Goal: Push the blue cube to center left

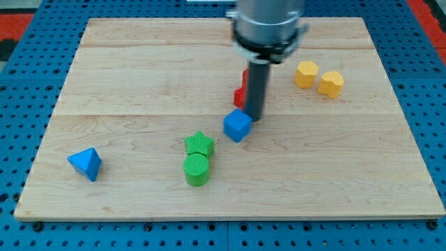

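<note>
Blue cube: our small blue block (pixel 237 125) sits near the wooden board's (pixel 139 70) centre.
Tip: my tip (pixel 254 118), a bare rod clasping nothing, touches its upper-right side.
Behind the rod: a red block (pixel 240 94), partly hidden.

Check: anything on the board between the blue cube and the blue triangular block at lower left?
In the camera view, bare wood between blue cube and blue triangular block; green star block sits just below that line. My tip touches the cube's right.

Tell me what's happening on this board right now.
My tip sits right against the blue cube, on its upper-right side, placed to shove it toward the view's left. The cube is near the board's middle, not yet at center left. A red block is partly hidden behind the rod. The green star lies just left of the cube.
</note>
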Robot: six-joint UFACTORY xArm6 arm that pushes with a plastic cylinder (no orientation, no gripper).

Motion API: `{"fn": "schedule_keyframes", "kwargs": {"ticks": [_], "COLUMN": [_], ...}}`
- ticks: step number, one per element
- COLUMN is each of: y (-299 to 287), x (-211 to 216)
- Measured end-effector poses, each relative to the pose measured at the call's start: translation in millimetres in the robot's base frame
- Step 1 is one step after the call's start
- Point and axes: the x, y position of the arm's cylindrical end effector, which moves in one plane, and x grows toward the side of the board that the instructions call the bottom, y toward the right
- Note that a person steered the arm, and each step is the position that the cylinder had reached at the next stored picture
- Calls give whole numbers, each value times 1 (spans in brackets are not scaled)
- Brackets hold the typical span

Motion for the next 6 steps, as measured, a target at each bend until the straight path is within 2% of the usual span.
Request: {"fn": "schedule_keyframes", "kwargs": {"ticks": [1, 2, 5, 6], "y": [47, 66, -135, -124], "x": [14, 48, -11, -23]}}
